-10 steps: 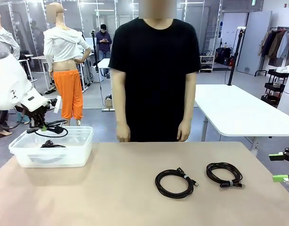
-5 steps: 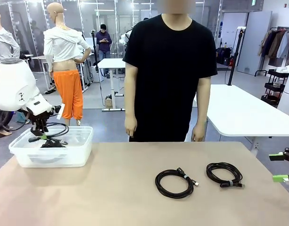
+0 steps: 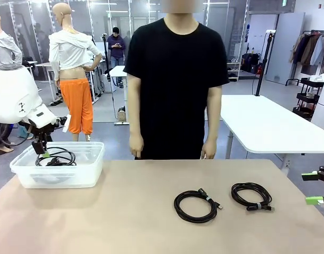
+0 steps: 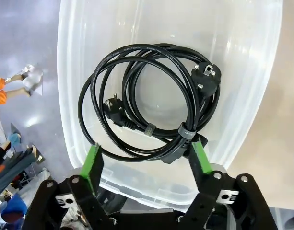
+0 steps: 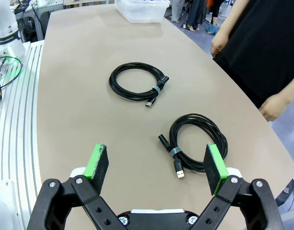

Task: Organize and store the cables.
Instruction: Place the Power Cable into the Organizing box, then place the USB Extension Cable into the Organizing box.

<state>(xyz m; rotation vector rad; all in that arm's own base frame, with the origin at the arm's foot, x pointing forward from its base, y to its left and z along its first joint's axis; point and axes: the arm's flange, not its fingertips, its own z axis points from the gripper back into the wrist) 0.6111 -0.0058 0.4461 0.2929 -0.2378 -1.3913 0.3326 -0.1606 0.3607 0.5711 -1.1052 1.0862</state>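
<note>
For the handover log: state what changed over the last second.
The left gripper lowered over the bin, opened and let go of its coiled cable, which now lies in the bin. The person shifted sideways. The mid-table coil, the coil right of it and the open right gripper stayed put.

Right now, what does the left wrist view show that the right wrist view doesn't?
Left wrist view: the inside of the clear bin, holding coiled black power cables with round plugs, below the left gripper, jaws open.

Right wrist view: two banded coils lying apart on the table, the nearer cable with a USB plug and the farther cable, plus the person's hands and the right gripper, jaws open.

Shared: the clear bin, far off at the table's end in the right wrist view, and the tan table.
</note>
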